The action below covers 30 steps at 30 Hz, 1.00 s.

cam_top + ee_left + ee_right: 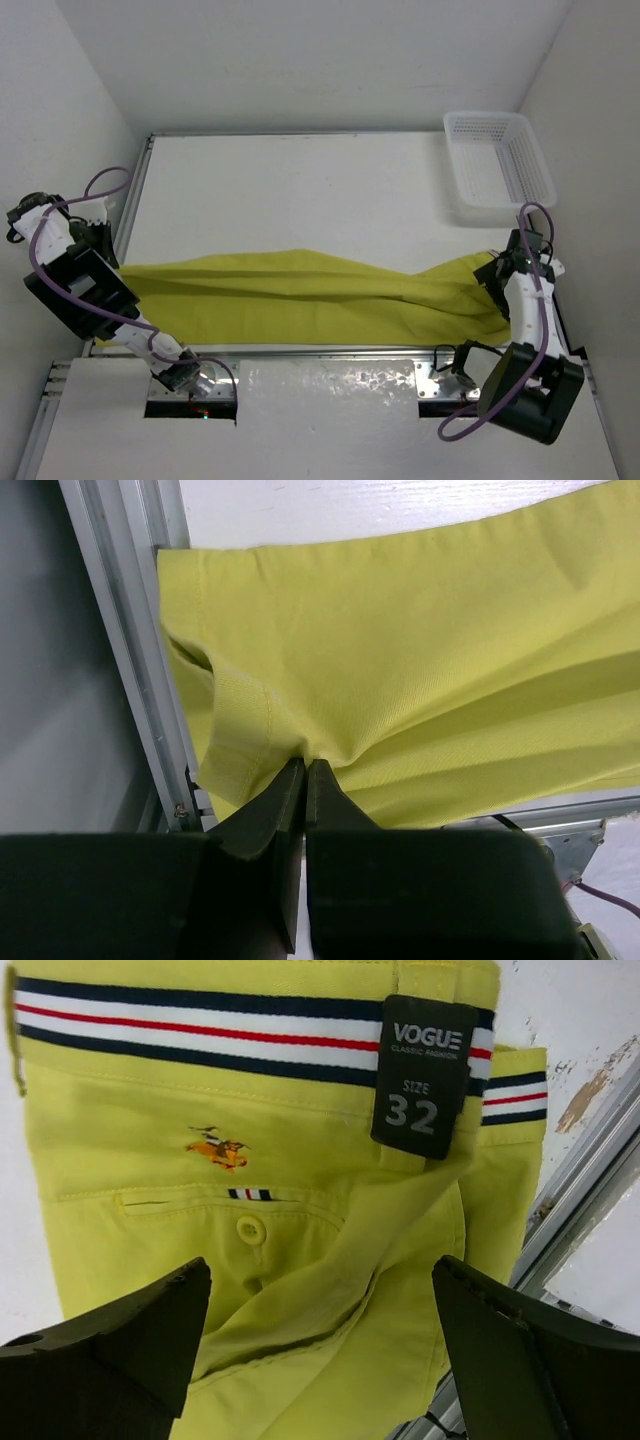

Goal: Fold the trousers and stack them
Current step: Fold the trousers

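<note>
Currently the long mustard-yellow cloth trousers (300, 295) are lying stretched along the near edge of the white table (300, 190), legs to the left, striped waistband (200, 1020) to the right. The left gripper (305, 770) is pinching a leg hem (240, 740), its jaws clamped on cloth. The right gripper (322, 1270) is hovering over the waistband, fingers wide apart and gripping nothing. With one end free, a left-arm pull is likely risking a bunched garment or a slide off the near edge. The white mesh plastic basket (535, 165) is sitting well apart.
</note>
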Each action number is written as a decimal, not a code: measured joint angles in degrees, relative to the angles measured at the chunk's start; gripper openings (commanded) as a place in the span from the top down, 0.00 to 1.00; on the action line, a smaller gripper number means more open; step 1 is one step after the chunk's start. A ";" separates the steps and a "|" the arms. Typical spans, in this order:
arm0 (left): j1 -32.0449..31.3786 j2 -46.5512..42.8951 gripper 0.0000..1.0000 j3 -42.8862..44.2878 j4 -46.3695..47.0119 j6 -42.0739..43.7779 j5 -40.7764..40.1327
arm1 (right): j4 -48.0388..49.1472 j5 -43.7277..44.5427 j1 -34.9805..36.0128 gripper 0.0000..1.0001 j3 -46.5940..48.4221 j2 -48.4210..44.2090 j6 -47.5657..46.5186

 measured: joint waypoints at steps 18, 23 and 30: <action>-4.59 12.17 1.00 32.11 -3.45 -11.17 12.72 | 4.79 -1.95 1.03 1.00 23.32 12.83 -3.76; -6.10 11.41 1.00 36.72 -2.03 -13.94 16.74 | 7.21 0.39 1.20 1.00 23.28 7.52 -3.74; -5.22 7.69 1.00 23.65 -0.66 -11.89 12.90 | 8.35 2.84 -0.11 1.00 14.93 4.59 -3.98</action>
